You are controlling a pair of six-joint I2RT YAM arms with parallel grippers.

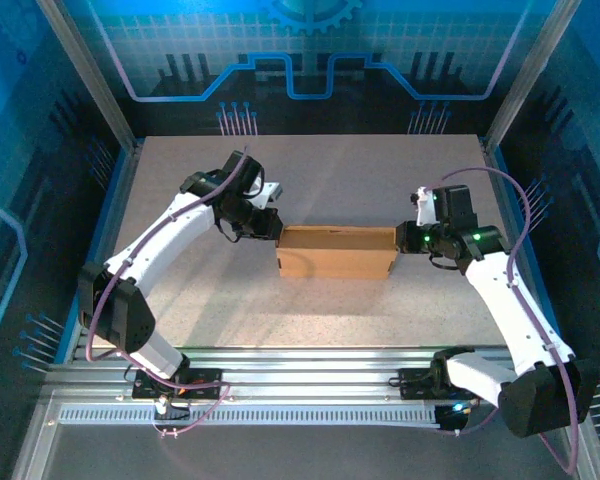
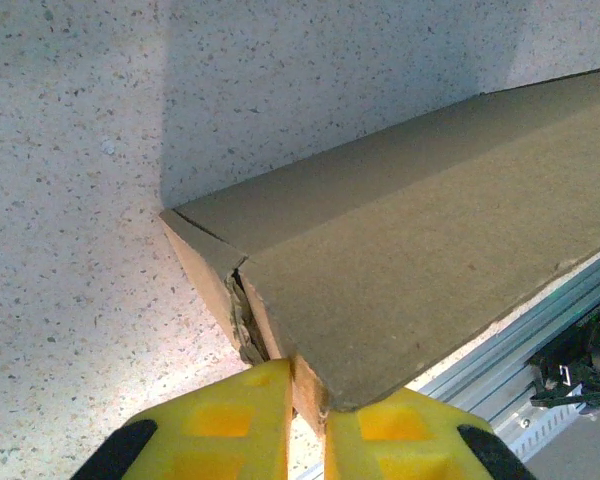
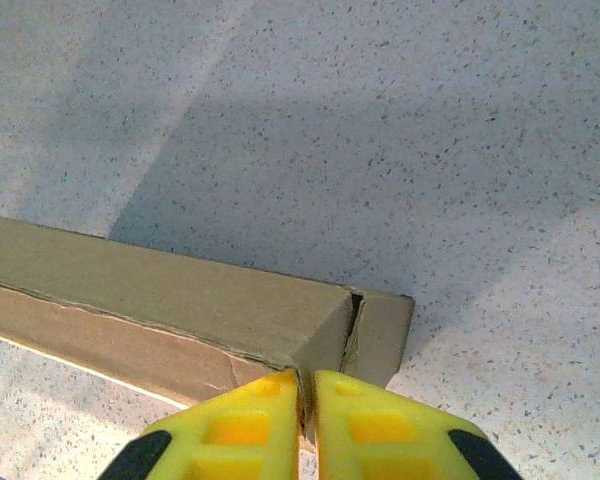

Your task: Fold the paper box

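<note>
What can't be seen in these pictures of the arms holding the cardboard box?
Full inside of the paper box: the top view shows only part of it.
Left wrist view: box's far end cut off by the right edge; the left gripper hides the pinched corner.
Right wrist view: far end cut off by the left edge; the right gripper hides the corner it holds.
Top view: grips too small to judge.

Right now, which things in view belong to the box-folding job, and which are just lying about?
Job:
- paper box
- left gripper, pinching one end of it
- right gripper, pinching the other end

Not part of it:
- table, only the work surface
- metal rails at the near edge
</note>
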